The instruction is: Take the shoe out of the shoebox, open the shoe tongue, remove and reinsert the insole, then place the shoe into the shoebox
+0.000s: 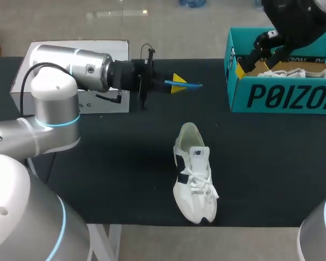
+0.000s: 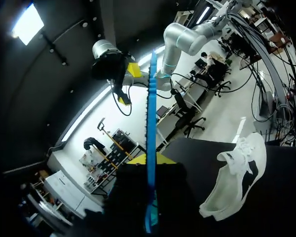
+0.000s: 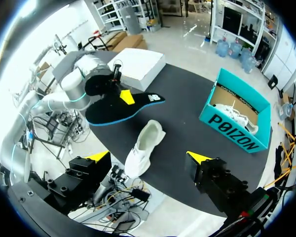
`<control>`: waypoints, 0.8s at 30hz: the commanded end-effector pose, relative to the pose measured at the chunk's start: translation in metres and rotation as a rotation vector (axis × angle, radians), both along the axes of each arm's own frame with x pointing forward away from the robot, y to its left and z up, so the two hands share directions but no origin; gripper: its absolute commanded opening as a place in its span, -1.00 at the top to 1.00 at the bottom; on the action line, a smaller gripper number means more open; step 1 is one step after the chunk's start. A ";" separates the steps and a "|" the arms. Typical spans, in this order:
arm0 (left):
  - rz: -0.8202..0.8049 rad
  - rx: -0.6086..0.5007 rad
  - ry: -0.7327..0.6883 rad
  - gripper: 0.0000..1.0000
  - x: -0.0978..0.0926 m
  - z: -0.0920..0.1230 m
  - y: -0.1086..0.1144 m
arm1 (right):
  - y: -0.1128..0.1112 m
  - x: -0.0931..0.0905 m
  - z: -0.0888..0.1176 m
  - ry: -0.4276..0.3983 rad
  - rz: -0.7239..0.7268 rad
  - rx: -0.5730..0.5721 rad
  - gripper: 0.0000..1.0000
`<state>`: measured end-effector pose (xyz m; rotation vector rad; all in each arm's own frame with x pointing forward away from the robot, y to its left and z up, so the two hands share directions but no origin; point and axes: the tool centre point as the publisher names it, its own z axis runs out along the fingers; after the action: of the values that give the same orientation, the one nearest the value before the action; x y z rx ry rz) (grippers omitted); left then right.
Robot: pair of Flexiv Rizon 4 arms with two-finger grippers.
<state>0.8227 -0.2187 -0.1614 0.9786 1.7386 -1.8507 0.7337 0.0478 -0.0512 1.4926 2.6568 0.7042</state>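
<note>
A white sneaker [image 1: 194, 174] lies on the black table, toe toward the front edge, and also shows in the wrist views [image 2: 234, 177] [image 3: 145, 145]. My left gripper [image 1: 176, 82] hovers above the table behind the shoe, shut on a blue-edged dark insole [image 1: 187, 84]. That insole is edge-on between the yellow tips [image 2: 150, 163] and flat from the other wrist [image 3: 123, 108]. The teal shoebox [image 1: 282, 98] stands at the back right with another white shoe [image 1: 293, 72] inside. My right gripper [image 1: 252, 54] hangs open high above the box's left end, its fingers [image 3: 98, 157] wide apart.
A white box [image 1: 98, 46] sits at the back left, partly behind my left arm; it also shows in the right wrist view [image 3: 138, 66]. Black table surface [image 1: 271, 163] lies between the shoe and the shoebox [image 3: 237, 118].
</note>
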 end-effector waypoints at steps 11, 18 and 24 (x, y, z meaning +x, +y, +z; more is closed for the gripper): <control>0.040 0.177 -0.057 1.00 -0.006 -0.015 0.006 | 0.001 0.002 0.000 0.003 -0.001 -0.002 -1.00; 0.040 0.177 -0.057 1.00 -0.006 -0.015 0.006 | 0.001 0.002 0.000 0.003 -0.001 -0.002 -1.00; 0.040 0.177 -0.057 1.00 -0.006 -0.015 0.006 | 0.001 0.002 0.000 0.003 -0.001 -0.002 -1.00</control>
<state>0.8168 -0.2121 -0.1760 1.0431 1.8974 -1.6525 0.7337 0.0478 -0.0512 1.4926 2.6568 0.7042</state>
